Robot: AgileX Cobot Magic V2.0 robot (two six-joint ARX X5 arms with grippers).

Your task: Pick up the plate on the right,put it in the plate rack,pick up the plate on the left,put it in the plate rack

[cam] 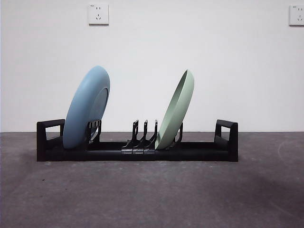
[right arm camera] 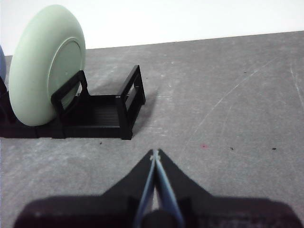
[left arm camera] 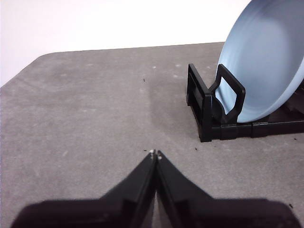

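Observation:
The black plate rack [cam: 137,151] lies across the grey table. A light blue plate [cam: 87,108] stands tilted in its left end, and a pale green plate [cam: 176,110] leans in its right half. In the left wrist view my left gripper [left arm camera: 155,153] is shut on nothing, low over the table, a short way off the rack's left handle [left arm camera: 204,102] and the blue plate [left arm camera: 263,61]. My right gripper [right arm camera: 155,153] is likewise shut and empty, off the rack's right handle [right arm camera: 130,97], with the green plate [right arm camera: 45,64] beyond it. Neither arm shows in the front view.
Three short dividers [cam: 142,133] stand free in the rack's middle. A white wall with two sockets [cam: 98,14] rises behind the table. Bare grey tabletop [cam: 152,194] stretches in front of the rack and off both its ends.

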